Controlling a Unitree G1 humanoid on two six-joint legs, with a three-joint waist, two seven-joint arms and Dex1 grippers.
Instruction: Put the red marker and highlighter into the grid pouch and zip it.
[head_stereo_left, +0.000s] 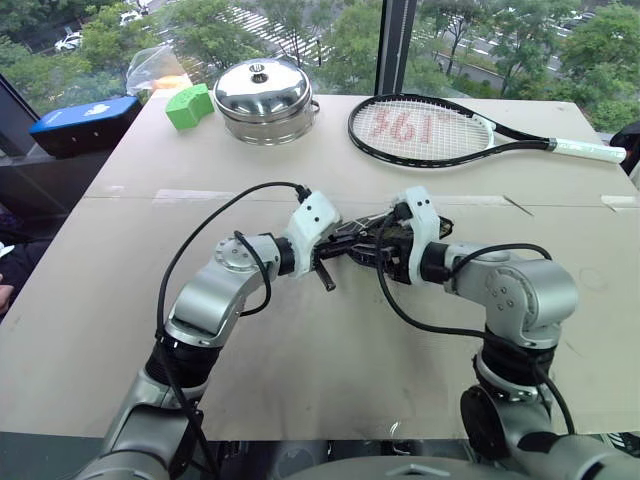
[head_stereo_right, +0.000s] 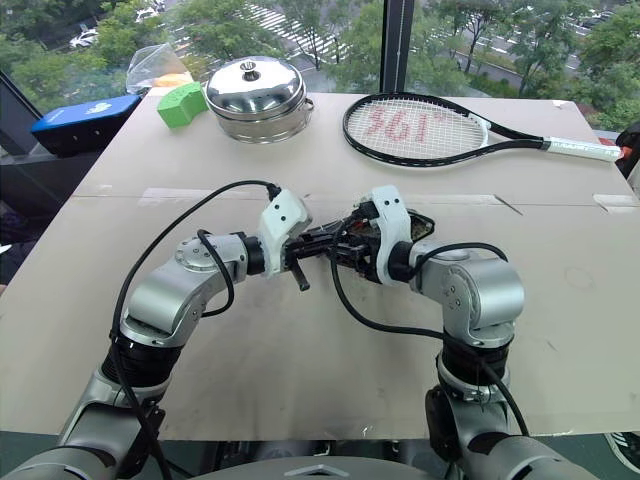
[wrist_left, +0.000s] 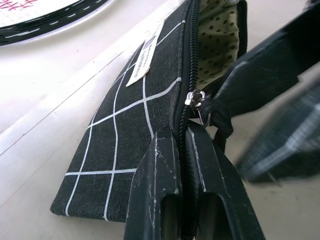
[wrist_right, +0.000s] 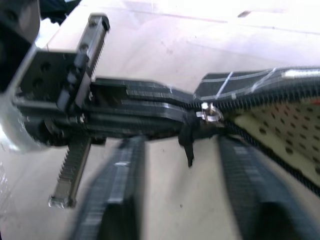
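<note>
The grid pouch (wrist_left: 140, 125), black with white lines and a small white label, is held above the table between both hands. My left gripper (wrist_left: 182, 132) is shut on the pouch's end, right at the zipper line. The mouth gapes past the silver slider (wrist_right: 210, 112), showing cream dotted lining. My right gripper (wrist_right: 185, 150) faces the left one, fingers apart on either side of the hanging black pull tab (wrist_right: 189, 140), not touching it. The red marker and the highlighter are hidden.
At the table's far side lie a tennis racket (head_stereo_left: 430, 130), a lidded steel pot (head_stereo_left: 265, 100) and a chunky green block (head_stereo_left: 187, 105). A blue box (head_stereo_left: 85, 122) sits off the far left corner. Bare tabletop (head_stereo_left: 330, 340) spreads below the hands.
</note>
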